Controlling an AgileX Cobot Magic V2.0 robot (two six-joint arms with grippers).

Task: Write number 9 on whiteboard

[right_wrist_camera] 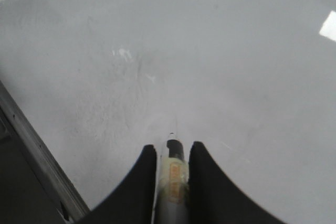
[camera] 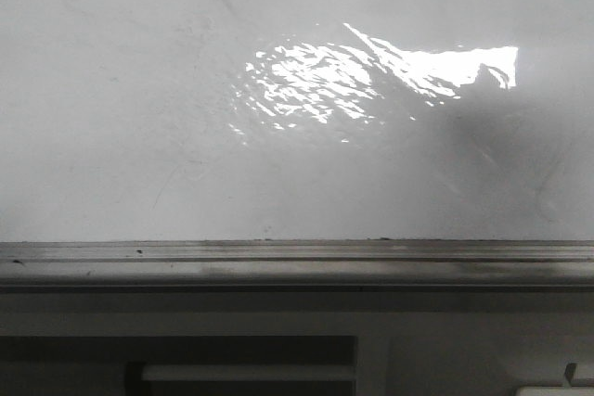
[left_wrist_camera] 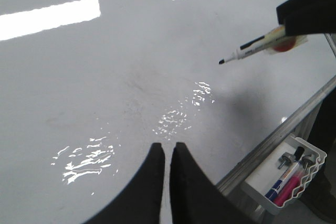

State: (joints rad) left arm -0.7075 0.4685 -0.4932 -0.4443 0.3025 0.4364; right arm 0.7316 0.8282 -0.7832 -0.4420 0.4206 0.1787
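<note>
No black strokes show on the whiteboard (camera: 139,90), a glossy white sheet with faint grey smudges and a grey rail (camera: 297,252) along its near edge. Left gripper (left_wrist_camera: 168,153) hovers clenched and empty above it. Right gripper (right_wrist_camera: 172,156) grasps a marker (left_wrist_camera: 252,48), its tip well above the surface.
</note>
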